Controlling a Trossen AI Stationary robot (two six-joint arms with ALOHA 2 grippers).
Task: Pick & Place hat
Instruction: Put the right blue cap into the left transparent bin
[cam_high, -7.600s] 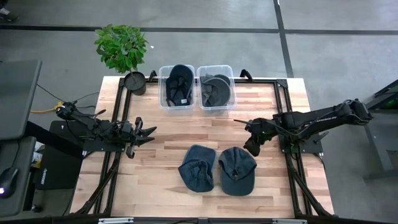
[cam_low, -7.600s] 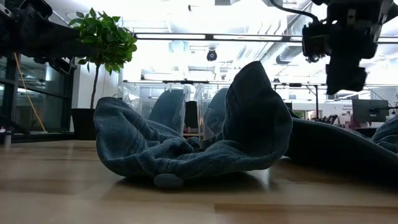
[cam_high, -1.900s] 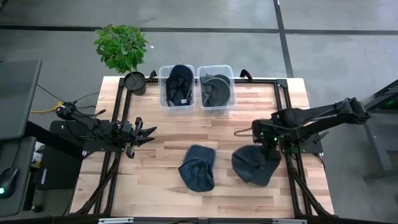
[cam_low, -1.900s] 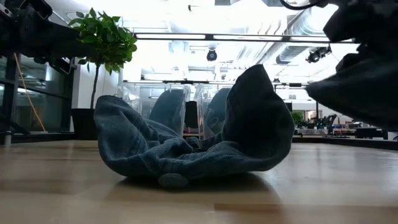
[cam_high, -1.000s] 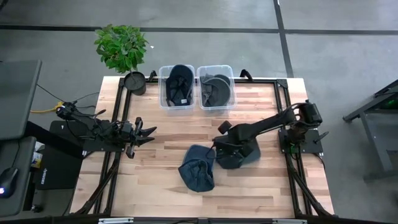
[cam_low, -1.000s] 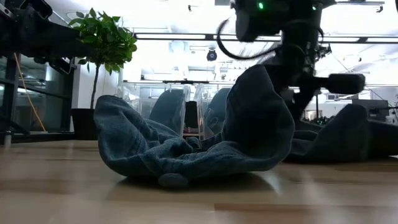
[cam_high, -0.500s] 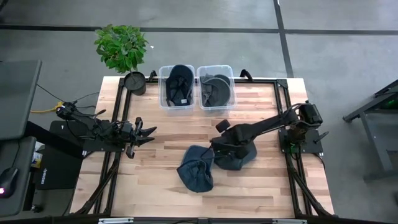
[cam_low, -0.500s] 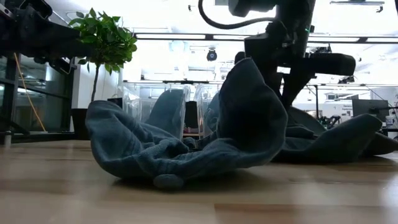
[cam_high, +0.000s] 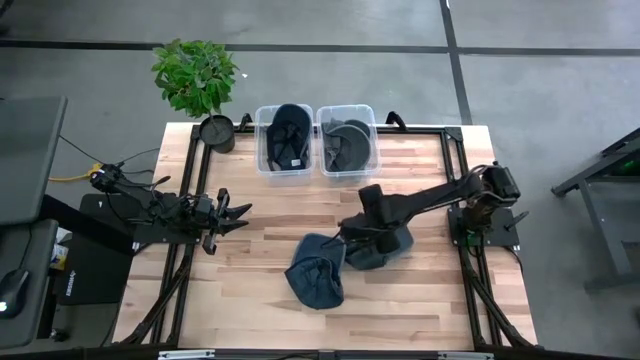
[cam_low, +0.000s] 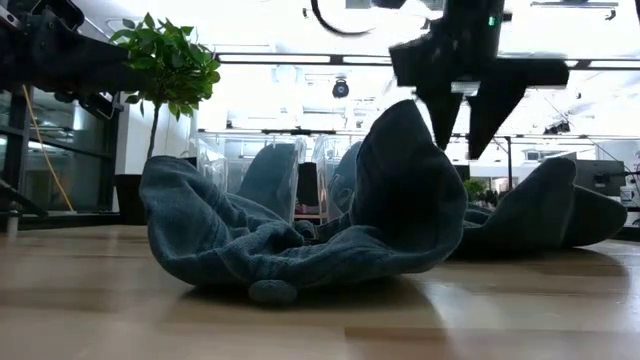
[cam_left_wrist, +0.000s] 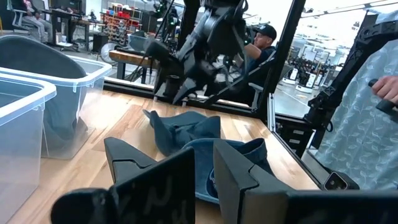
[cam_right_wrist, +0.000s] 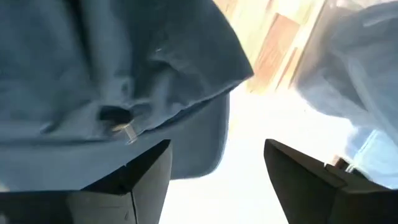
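Two slate-blue denim hats (cam_high: 316, 281) (cam_high: 380, 248) lie on a pale, striped wood-plank table (cam_high: 260, 215) framed in black. Clear plastic bins (cam_high: 283, 140) (cam_high: 347, 140) hold dark navy and grey caps. A green-leafed plant (cam_high: 195, 72) rises from a black pot (cam_high: 216, 132). The robot arms (cam_high: 440, 198) are black; the floor (cam_high: 520, 80) is grey.

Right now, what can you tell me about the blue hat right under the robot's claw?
The hat is a soft, dark blue denim-looking cap, crumpled in a heap on the wooden table, not sitting neatly. A small metal buckle shows on it in the right wrist view. The right claw hangs open just above it, not gripping. It lies right beside the other blue hat, seemingly touching it.
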